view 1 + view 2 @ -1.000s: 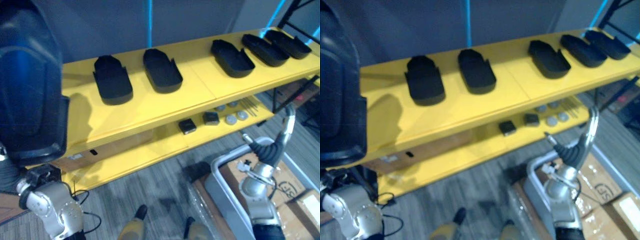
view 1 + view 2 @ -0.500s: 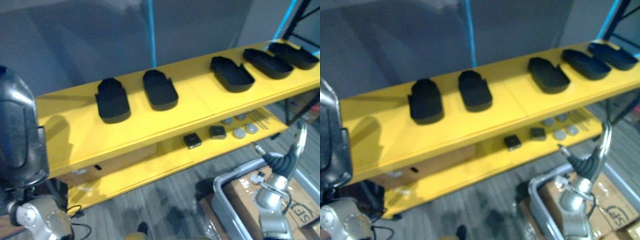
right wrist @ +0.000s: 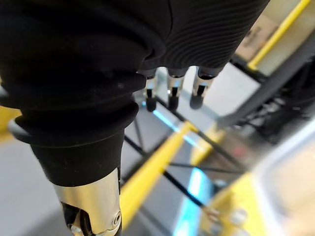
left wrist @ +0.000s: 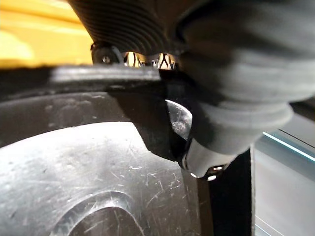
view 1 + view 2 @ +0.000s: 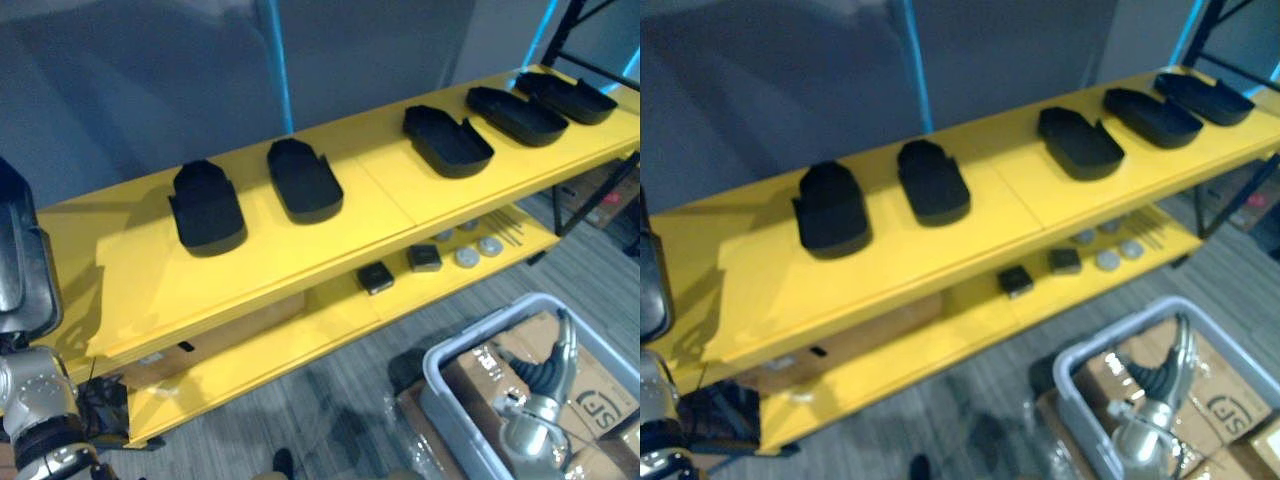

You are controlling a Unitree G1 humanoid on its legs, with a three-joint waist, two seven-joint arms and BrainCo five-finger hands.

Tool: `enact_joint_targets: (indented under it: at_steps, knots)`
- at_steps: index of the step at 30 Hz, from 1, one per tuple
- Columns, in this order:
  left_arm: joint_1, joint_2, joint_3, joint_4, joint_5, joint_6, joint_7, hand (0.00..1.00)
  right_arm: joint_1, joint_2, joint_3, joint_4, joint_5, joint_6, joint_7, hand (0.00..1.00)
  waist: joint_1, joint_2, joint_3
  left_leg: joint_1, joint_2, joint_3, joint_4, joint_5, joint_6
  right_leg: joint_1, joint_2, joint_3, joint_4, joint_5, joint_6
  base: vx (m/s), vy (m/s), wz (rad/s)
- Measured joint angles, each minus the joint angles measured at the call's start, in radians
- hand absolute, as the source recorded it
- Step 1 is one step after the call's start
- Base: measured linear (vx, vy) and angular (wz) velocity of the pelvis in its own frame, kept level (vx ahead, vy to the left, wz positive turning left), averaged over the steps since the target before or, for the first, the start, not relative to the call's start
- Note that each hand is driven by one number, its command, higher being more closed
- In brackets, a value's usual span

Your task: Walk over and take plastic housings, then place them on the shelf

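Over at the left edge, one black plastic housing [image 5: 24,265] is carried against the left hand [image 4: 216,78]; how that hand grips it cannot be told. To its right, a row of five more housings [image 5: 303,180] lies spaced along the top of the yellow shelf [image 5: 330,245], with small parts [image 5: 375,277] on the lower level. Near right, the right hand [image 5: 552,368] is empty, its fingers [image 3: 170,93] straight and relaxed, above a grey bin [image 5: 440,375] of cardboard boxes [image 5: 590,385].
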Motion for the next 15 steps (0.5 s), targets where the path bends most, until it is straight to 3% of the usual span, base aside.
enact_joint_targets:
  at_steps: [4,8,15]
  knots:
    - [-0.035,0.032,-0.043,0.043,-0.048,0.066,0.017,1.00,0.018,0.015,0.021,0.037,0.035,0.027,0.000,0.00,-0.001,-0.018,0.029,-0.001,0.007,0.015,0.014,-0.006,-0.007,0.000,0.012,0.018,-0.008,0.001,-0.002,-0.01,0.002,-0.11]
    - [-0.095,0.054,-0.066,0.065,-0.047,0.078,0.056,1.00,0.033,0.034,0.020,0.058,0.100,0.046,-0.001,0.00,0.000,-0.024,0.045,-0.042,0.018,0.019,0.034,-0.009,-0.010,-0.036,0.026,0.027,-0.015,0.016,-0.009,-0.05,-0.008,-0.06]
    - [-0.191,0.107,-0.068,0.122,-0.038,0.087,0.100,1.00,0.032,0.059,0.021,0.077,0.099,0.051,-0.004,0.00,-0.001,-0.029,0.099,-0.071,0.042,0.031,0.072,-0.018,-0.013,-0.037,0.054,0.049,-0.064,0.059,-0.019,-0.03,-0.003,-0.10]
